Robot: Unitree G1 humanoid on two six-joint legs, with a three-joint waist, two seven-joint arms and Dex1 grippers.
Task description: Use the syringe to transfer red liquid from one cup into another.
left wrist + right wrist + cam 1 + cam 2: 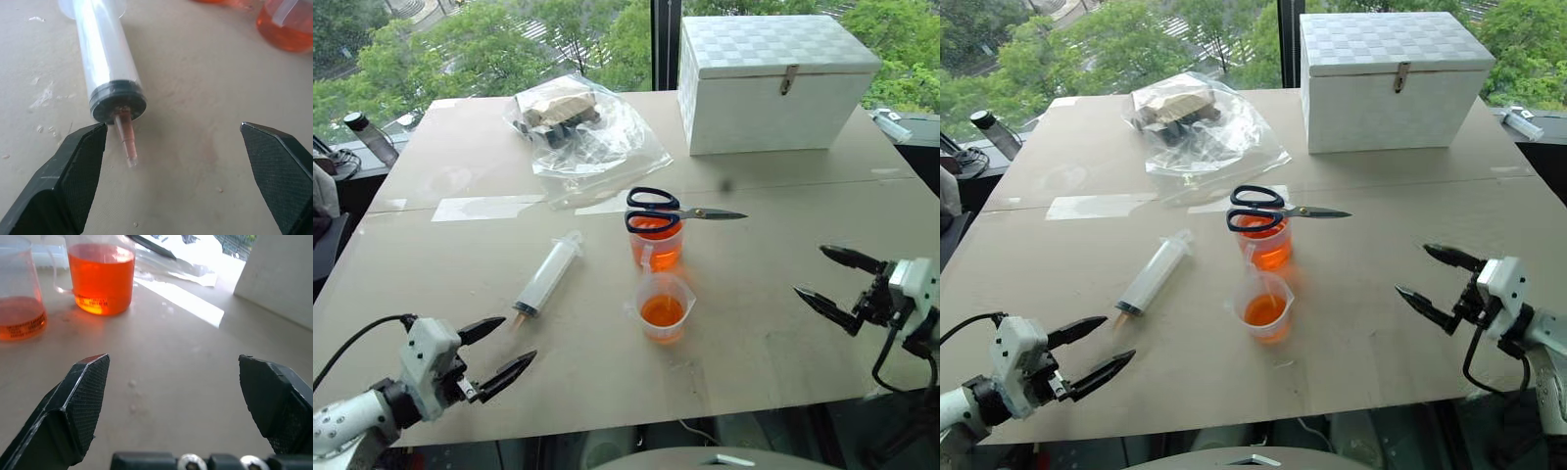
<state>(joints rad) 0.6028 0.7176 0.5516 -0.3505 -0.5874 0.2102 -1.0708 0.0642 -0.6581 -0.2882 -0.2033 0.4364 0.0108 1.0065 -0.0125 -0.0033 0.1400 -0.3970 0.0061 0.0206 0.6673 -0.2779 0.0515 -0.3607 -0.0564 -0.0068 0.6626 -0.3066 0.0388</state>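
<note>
The left gripper [501, 350] hangs low over the near-left part of the table [773, 323], at about seven o'clock from the cups, its two black tapered fingers spread wide with nothing between them and aimed up the board toward the syringe [548, 273]. In the left wrist view the cross-hatched pads [80, 166] flank the syringe's tan-orange tip without touching it. The right gripper [834, 285] is raised at about four o'clock from the cups, roughly level and pointing inward across the table, its fingers likewise parted and empty. The syringe lies flat on the matte beige board at about nine o'clock from the cups, a clear plastic barrel with a black seal near the tip, its tip toward the left gripper and its plunger end pointing away toward the plastic bag [592, 127]. The taller clear cup [656, 245] holds orange-red liquid [101, 281] to well over half its height, and black-handled scissors [674, 211] rest across its rim. Just in front of it, at six o'clock, stands the shorter cup [663, 307] with a pouring lip and a shallower pool of the same liquid. A white woven-pattern box [771, 80] with a metal clasp sits at one o'clock, far back.
</note>
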